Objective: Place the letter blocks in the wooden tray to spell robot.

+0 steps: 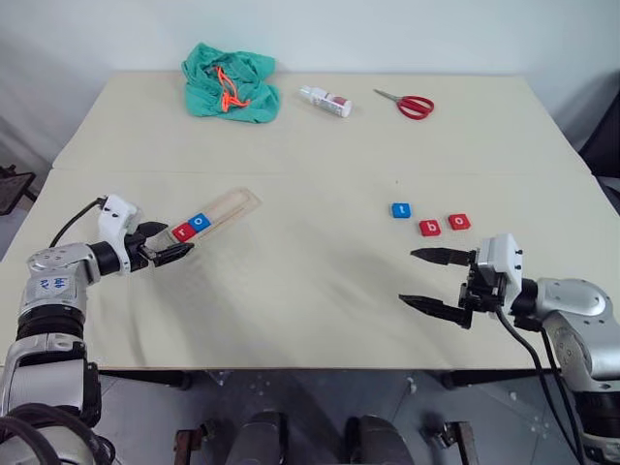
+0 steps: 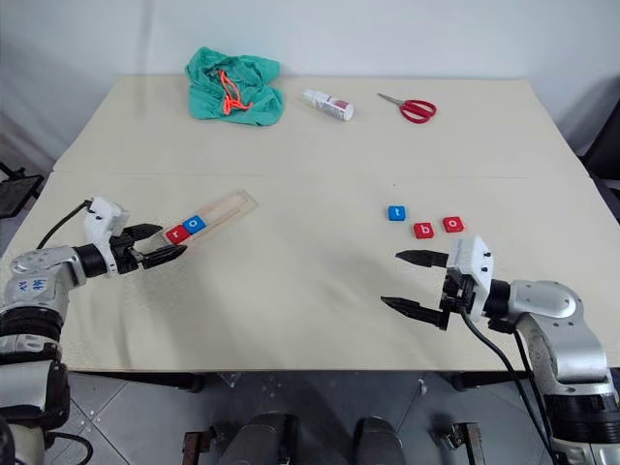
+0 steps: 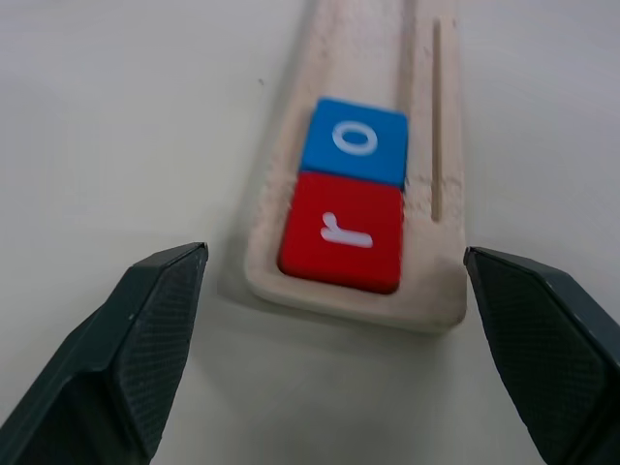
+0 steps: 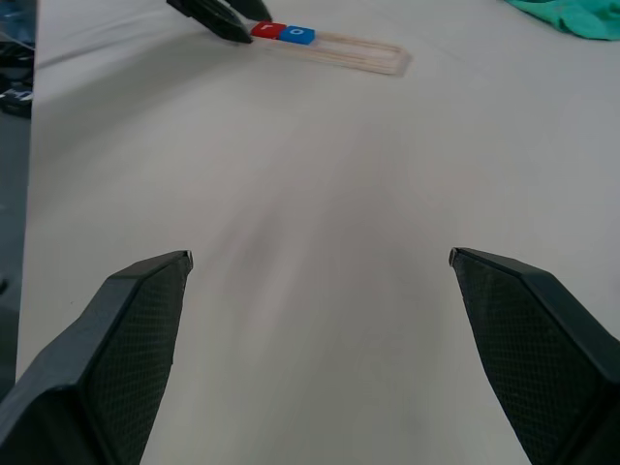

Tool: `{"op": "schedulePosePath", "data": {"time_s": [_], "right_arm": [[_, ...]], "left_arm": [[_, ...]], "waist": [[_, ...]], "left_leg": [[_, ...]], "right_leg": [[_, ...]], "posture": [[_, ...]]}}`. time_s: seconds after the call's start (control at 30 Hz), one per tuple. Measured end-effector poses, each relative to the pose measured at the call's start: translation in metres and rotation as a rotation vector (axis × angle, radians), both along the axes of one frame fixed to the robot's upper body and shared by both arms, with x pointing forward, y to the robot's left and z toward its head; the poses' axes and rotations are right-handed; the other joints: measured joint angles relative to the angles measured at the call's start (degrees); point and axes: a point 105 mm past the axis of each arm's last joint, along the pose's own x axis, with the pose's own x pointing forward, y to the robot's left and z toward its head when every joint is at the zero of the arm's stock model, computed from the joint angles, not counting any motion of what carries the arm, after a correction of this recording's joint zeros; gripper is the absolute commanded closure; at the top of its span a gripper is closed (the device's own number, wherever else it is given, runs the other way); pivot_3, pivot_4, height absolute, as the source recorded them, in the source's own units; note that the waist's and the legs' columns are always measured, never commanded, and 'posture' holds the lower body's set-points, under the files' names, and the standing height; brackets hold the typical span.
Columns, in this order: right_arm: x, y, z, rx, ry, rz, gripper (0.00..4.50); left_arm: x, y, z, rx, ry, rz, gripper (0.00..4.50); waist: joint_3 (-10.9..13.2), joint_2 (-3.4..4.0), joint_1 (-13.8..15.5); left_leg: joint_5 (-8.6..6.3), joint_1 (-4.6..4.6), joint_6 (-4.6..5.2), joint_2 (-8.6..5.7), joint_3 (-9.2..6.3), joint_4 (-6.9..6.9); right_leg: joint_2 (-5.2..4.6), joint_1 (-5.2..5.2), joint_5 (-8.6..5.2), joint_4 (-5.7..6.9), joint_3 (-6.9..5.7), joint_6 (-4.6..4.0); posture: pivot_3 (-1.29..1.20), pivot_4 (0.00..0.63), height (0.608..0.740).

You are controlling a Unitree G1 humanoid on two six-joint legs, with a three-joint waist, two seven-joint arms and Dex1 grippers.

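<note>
While your left claw (image 1: 172, 249) stands apart at the near end of the long pale wooden tray (image 1: 225, 208), you see a flat red square r block (image 1: 183, 231) and a blue o block (image 1: 201, 221) touching in its shallow groove. At three o'clock on the smooth beige desk (image 1: 291, 281), a blue t block (image 1: 401, 210) lies beside a red b block (image 1: 429, 228) and a red o block (image 1: 459, 222); your right claw (image 1: 426, 280) gapes empty.

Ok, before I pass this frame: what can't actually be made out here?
- Near end of the wooden tray: head views, covered by the left gripper; contact unclear.
- Tray's far end: left wrist view, cut off by the frame edge.
- Label on the small bottle: head views, too small to read.
- Orange item on the green cloth: too small to identify.
</note>
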Motion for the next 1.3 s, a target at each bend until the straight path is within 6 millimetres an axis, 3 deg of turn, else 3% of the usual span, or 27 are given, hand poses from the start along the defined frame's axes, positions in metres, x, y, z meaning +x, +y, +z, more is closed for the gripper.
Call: {"op": "schedulePosePath", "data": {"time_s": [0.37,0.53,0.83,1.07,1.2,1.3], "right_arm": [[-0.003,0.000,0.000,0.000,-0.008,-0.020,0.05],[-0.003,-0.001,0.000,-0.001,-0.011,-0.020,0.00],[-0.002,-0.001,0.002,-0.003,-0.026,-0.018,0.00],[-0.005,-0.003,0.002,-0.018,-0.010,0.013,0.00],[-0.017,-0.003,0.001,-0.036,0.035,0.110,0.00],[-0.020,-0.009,-0.002,-0.057,0.062,0.136,0.00]], "left_arm": [[0.007,-0.003,-0.002,0.078,0.025,-0.031,0.00],[0.007,-0.005,-0.003,0.100,0.025,-0.052,1.08],[0.005,-0.011,-0.001,0.105,0.027,-0.107,1.08],[-0.009,-0.057,-0.003,0.100,0.054,-0.385,1.08],[-0.017,-0.106,-0.006,0.105,0.024,-0.538,1.08],[-0.025,-0.131,-0.008,0.124,0.003,-0.597,1.08]], "waist": [[0.00,-0.01,0.15],[0.00,-0.01,0.15],[0.00,-0.01,0.19],[0.00,-0.01,0.15],[0.03,-0.06,0.13],[0.04,-0.08,0.10]], "left_leg": [[0.00,0.00,0.00,0.00,-0.01,0.21],[0.00,0.01,0.01,0.00,-0.02,0.30],[-0.01,0.00,0.01,-0.01,-0.04,0.32],[-0.01,-0.06,0.03,-0.01,-0.08,0.34],[-0.04,-0.24,0.08,0.01,-0.20,0.51],[-0.06,-0.42,0.10,0.01,-0.26,0.62]], "right_leg": [[-0.02,0.05,0.00,0.11,0.00,0.00],[-0.02,0.08,0.00,0.14,0.01,0.00],[-0.02,0.09,0.00,0.15,0.00,0.00],[-0.02,0.09,0.00,0.13,0.03,0.00],[0.01,0.08,0.00,0.09,0.02,0.00],[0.02,0.03,0.00,0.04,-0.01,0.00]], "posture": [[0.00,0.150,0.740],[0.00,0.150,0.740],[0.00,0.150,0.740],[0.00,0.150,0.740],[0.00,0.150,0.740],[0.00,0.150,0.740]]}}
